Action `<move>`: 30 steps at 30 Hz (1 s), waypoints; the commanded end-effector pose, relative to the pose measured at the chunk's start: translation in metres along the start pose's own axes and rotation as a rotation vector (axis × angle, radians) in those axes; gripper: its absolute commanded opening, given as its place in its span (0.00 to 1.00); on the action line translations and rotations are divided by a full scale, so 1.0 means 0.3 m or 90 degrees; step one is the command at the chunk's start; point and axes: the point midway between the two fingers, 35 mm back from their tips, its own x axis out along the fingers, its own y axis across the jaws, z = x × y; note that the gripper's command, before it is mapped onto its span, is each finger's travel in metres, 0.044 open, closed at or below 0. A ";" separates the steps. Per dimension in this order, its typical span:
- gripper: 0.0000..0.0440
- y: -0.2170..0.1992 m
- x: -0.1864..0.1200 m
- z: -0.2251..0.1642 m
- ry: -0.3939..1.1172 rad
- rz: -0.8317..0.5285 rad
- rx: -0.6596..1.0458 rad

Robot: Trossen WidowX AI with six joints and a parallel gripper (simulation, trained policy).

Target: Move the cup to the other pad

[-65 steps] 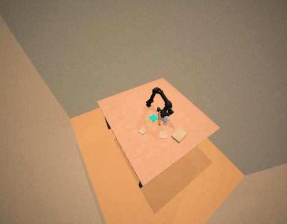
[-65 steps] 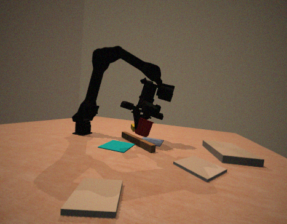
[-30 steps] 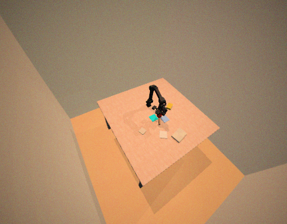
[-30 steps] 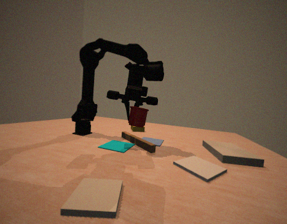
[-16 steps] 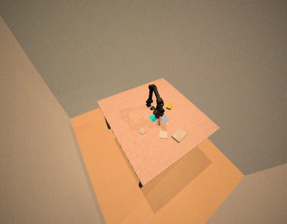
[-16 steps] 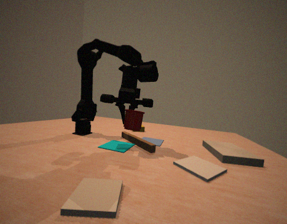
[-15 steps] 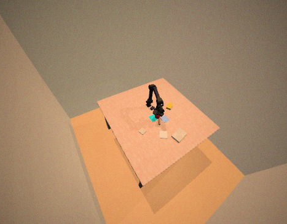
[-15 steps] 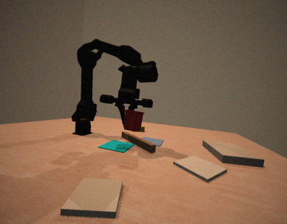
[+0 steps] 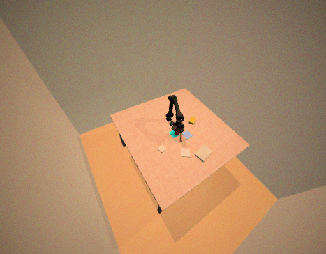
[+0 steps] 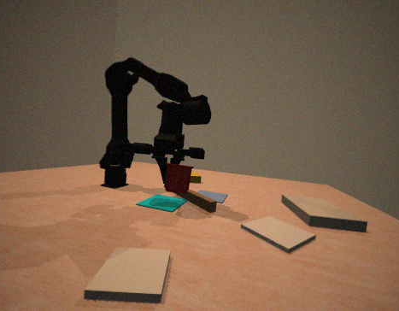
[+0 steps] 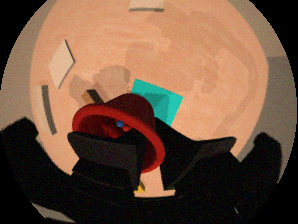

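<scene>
Cup, one; pale slabs, three.

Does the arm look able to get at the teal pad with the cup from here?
Probably yes: the gripper holds the red cup close above the teal pad, whose top bears nothing; the wooden bar lies beside it.

A pinkish table — on it, teal and blue pads, pale slabs, wooden bar, yellow block.
</scene>
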 end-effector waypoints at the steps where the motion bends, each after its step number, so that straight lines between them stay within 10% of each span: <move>1: 0.00 -0.022 0.035 -0.010 0.002 -0.001 0.013; 14: 0.05 -0.075 0.117 -0.026 -0.004 -0.005 0.042; 30: 0.41 -0.068 0.091 0.012 -0.034 0.078 0.071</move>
